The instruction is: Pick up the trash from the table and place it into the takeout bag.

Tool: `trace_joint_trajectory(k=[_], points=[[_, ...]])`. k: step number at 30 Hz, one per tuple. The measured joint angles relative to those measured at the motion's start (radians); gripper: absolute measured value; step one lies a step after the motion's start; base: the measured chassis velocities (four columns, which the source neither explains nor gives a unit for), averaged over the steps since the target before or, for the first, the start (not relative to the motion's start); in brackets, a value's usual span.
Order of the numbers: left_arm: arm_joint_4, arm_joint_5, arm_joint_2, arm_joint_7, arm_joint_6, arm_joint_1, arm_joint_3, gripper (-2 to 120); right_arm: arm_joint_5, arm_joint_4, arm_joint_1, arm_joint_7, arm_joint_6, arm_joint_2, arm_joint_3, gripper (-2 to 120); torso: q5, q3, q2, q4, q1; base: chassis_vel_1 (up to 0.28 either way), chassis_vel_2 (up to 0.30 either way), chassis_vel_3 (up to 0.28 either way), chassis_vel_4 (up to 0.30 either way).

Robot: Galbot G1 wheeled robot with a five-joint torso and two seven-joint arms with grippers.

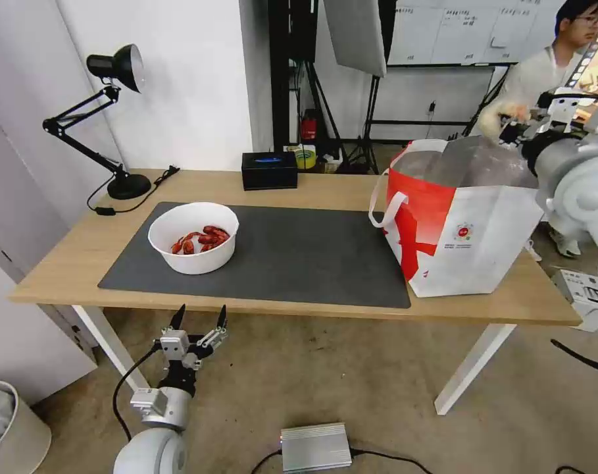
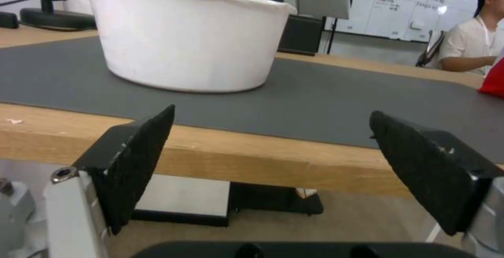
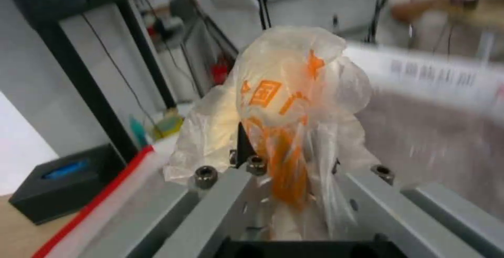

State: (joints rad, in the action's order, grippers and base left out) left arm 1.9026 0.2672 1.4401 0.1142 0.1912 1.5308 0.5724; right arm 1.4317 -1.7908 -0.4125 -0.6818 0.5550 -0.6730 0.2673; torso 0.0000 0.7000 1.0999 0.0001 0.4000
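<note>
Carrying the small clear bag (image 3: 294, 104), your right pincer (image 3: 286, 163) grips it above the takeout bag's (image 1: 463, 243) mouth (release next); left pincer (image 1: 199, 320) waits open below the desk (image 1: 299, 181) edge.

The bowl (image 1: 193, 237) was white and round, standing upright on the left part of the dark grey mat (image 1: 299, 253), with red crayfish (image 1: 201, 239) lying in it. From the left wrist view its plain white wall (image 2: 189, 41) rose from the mat near the table's (image 1: 68, 263) front edge.

The takeout bag (image 1: 463, 224) stood upright at the table's right end, just beside the mat, white and red with a small round logo, its silver-lined mouth open and a white strap hanging on its left side.

A small clear plastic bag (image 3: 294, 104) with orange print, crumpled, was held above the open takeout bag.
</note>
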Motion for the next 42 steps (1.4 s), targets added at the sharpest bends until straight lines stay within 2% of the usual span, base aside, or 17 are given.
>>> trace_joint_trajectory(k=[12,15,16,19,22,24,27,30,31,33,34,37,42], points=[[-0.009,0.005,-0.002,0.001,0.004,-0.005,0.002,100,0.064,0.051,0.013,-0.055,0.027,-0.034,-0.013,3,0.0,0.0,0.0,0.0,0.0,0.0,0.0,0.0,0.0],[-0.012,0.005,0.002,0.001,0.004,-0.006,0.001,100,0.067,0.053,0.014,-0.06,0.032,-0.037,-0.013,14,0.0,0.0,0.0,-0.0001,0.0,0.0,0.0,0.0,0.0],[-0.012,0.005,0.002,0.001,0.004,-0.006,0.001,100,0.067,0.053,0.014,-0.06,0.032,-0.037,-0.013,14,0.0,0.0,0.0,-0.0001,0.0,0.0,0.0,0.0,0.0],[-0.012,0.005,0.003,0.001,0.005,-0.006,0.002,100,0.068,0.044,0.005,-0.06,0.034,-0.037,-0.011,31,0.0,0.0,0.0,-0.0001,0.0,0.0,0.0,0.0,0.0],[-0.012,0.005,0.003,0.001,0.005,-0.006,0.003,100,0.068,0.04,0.002,-0.06,0.034,-0.037,-0.008,36,0.0,0.0,0.0,-0.0001,0.0,0.0,0.0,0.0,0.0],[-0.012,0.005,0.003,0.001,0.005,-0.006,0.003,100,0.066,0.034,-0.004,-0.062,0.034,-0.036,-0.002,47,0.0,0.0,0.0,-0.0001,0.0,0.0,0.0,0.0,0.0],[-0.012,0.005,0.003,0.001,0.005,-0.006,0.003,100,0.065,0.033,-0.009,-0.062,0.034,-0.036,0.003,54,0.0,0.0,0.0,-0.0001,0.0,0.0,0.0,0.0,0.0],[-0.011,0.005,0.006,0.001,0.005,-0.007,0.001,100,0.065,0.025,-0.021,-0.062,0.032,-0.033,0.013,71,0.0,0.0,0.0,-0.0001,0.0,0.0,0.0,0.0,0.0],[-0.011,0.005,0.006,0.001,0.005,-0.007,0.001,100,0.065,0.025,-0.021,-0.062,0.032,-0.033,0.013,71,0.0,0.0,0.0,-0.0001,0.0,0.0,0.0,0.0,0.0],[-0.009,0.005,0.008,0.001,0.005,-0.007,0.001,100,0.065,0.023,-0.024,-0.062,0.028,-0.031,0.017,81,0.0,0.0,0.0,-0.0001,0.0,0.0,0.0,0.0,0.0],[-0.009,0.005,0.008,0.001,0.005,-0.007,0.001,100,0.065,0.023,-0.024,-0.062,0.028,-0.031,0.017,81,0.0,0.0,0.0,-0.0001,0.0,0.0,0.0,0.0,0.0],[-0.005,0.004,0.009,0.001,0.005,-0.005,0.002,100,0.065,0.021,-0.025,-0.064,0.012,-0.033,0.021,95,0.0,0.0,0.0,0.0,0.0,0.0,0.0,0.0,0.0],[0.0,0.004,0.01,0.001,0.006,0.0,0.005,100,0.057,0.012,-0.035,-0.043,-0.026,-0.039,0.026,100,0.0,0.0,0.0,-0.0001,0.0,0.0,0.0,0.0,0.0]])
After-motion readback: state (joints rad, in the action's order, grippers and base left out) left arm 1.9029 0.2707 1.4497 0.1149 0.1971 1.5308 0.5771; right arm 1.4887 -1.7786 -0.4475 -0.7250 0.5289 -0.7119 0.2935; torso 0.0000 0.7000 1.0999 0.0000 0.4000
